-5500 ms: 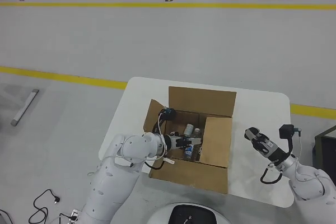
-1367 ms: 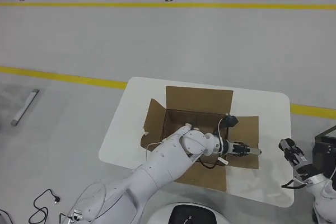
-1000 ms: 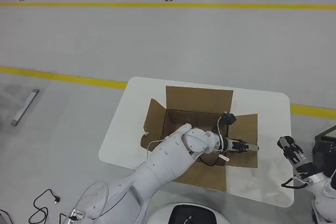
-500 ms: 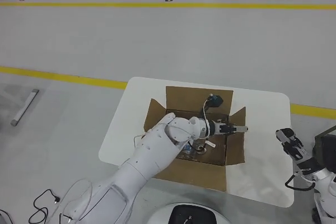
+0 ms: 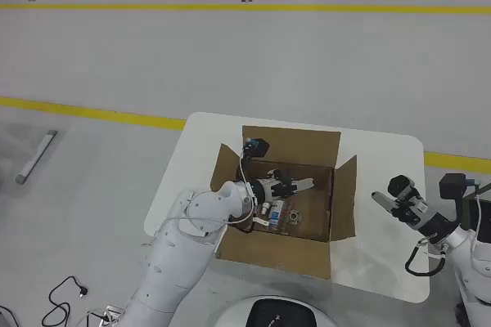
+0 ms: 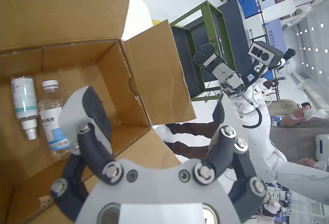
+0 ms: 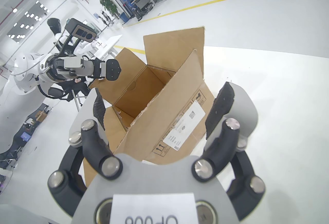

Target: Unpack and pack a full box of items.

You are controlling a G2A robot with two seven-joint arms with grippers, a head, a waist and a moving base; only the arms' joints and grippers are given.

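Observation:
An open cardboard box (image 5: 293,148) stands mid-table, its flaps up or folded outward. Two clear bottles with white caps (image 6: 51,117) lie side by side on its floor, and small items (image 5: 277,216) show there from above. My left gripper (image 5: 291,185) hovers over the box's inside, open, with nothing between its fingers (image 6: 88,106). My right gripper (image 5: 391,201) is above the table just right of the box, open and empty, facing the labelled side wall (image 7: 180,130). The left gripper (image 7: 111,69) hangs over the box's far side in the right wrist view.
The white table (image 5: 385,151) has bare surface to the right of the box and behind it. A green-framed rack (image 5: 484,214) stands off the table's right edge. The upright right flap (image 5: 344,196) rises between the two grippers.
My left gripper drew back leftward from the right flap to above the box's inside. That flap rose from lying outward to standing upright. My right gripper moved nearer the box.

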